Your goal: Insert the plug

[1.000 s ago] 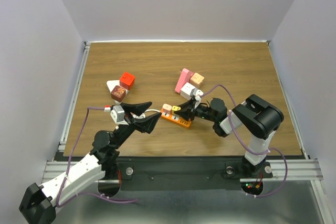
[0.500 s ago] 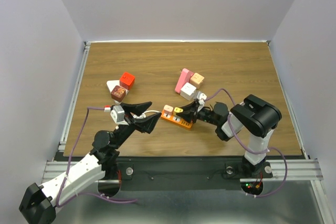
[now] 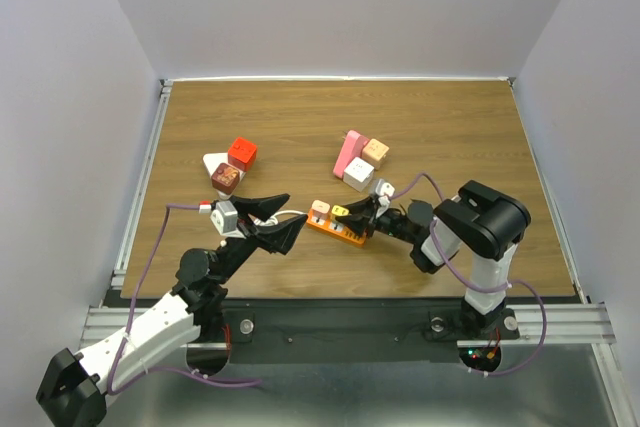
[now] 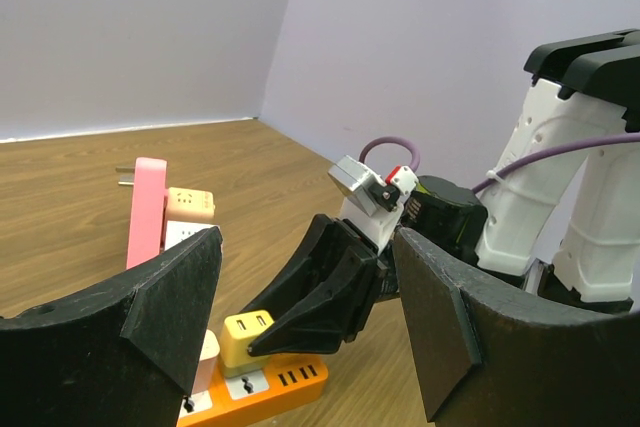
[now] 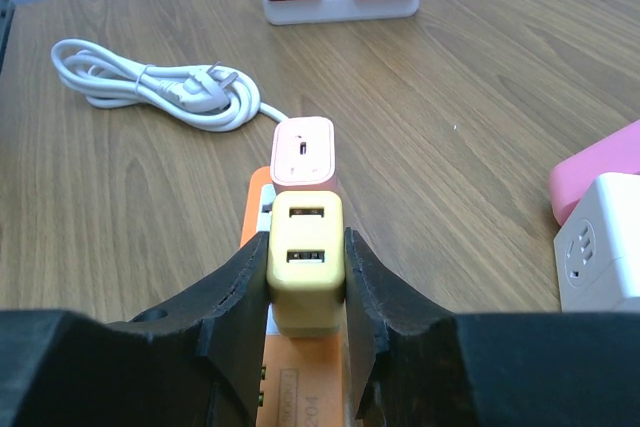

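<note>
Plug [image 5: 304,217], yellow, stands upright on the orange strip [image 3: 345,234], which lies on the table [image 3: 450,127] toward 6 o'clock of its middle. Left gripper [image 3: 292,213]: at 9 o'clock of the strip, jaws wide, holding nothing. A coiled white cable [image 5: 160,92] lies on the wood well below its fingertips; there is no contact. Strip: a pink adapter [image 5: 303,150] occupies the socket next to the plug, at its 9 o'clock in the top view, the two close together or touching. Right gripper [image 5: 306,242]: reaches in from 3 o'clock, clamped narrow on the plug's two sides. Assessment: the plug is aligned and set on its socket. Its base looks down on the strip's face, but whether the pins are fully home cannot be told. Outstanding, in my judgement: a final press if any gap is left, then release and withdrawal of the right gripper.
</note>
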### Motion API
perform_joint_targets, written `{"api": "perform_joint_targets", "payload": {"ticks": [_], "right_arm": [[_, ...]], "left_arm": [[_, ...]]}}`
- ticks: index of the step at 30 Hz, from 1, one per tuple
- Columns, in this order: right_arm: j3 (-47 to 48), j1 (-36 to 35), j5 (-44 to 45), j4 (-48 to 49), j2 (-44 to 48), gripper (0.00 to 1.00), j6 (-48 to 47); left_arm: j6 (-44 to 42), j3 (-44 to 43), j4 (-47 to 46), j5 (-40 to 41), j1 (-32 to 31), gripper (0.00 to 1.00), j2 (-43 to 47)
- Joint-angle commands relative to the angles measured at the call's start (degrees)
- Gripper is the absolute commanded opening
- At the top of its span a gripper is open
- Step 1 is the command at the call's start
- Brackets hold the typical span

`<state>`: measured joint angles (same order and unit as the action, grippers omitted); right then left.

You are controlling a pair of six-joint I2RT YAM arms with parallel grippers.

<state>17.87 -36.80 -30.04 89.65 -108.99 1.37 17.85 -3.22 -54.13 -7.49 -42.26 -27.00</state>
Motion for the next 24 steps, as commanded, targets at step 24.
{"api": "perform_joint_targets", "payload": {"ticks": [24], "right_arm": [[-9.52,-3.72,9.65,5.63,-9.83,0.01,-3.65]], "left_arm": [[-0.97,4.89,-1.68,-0.78,0.42,0.8,1.52]]}}
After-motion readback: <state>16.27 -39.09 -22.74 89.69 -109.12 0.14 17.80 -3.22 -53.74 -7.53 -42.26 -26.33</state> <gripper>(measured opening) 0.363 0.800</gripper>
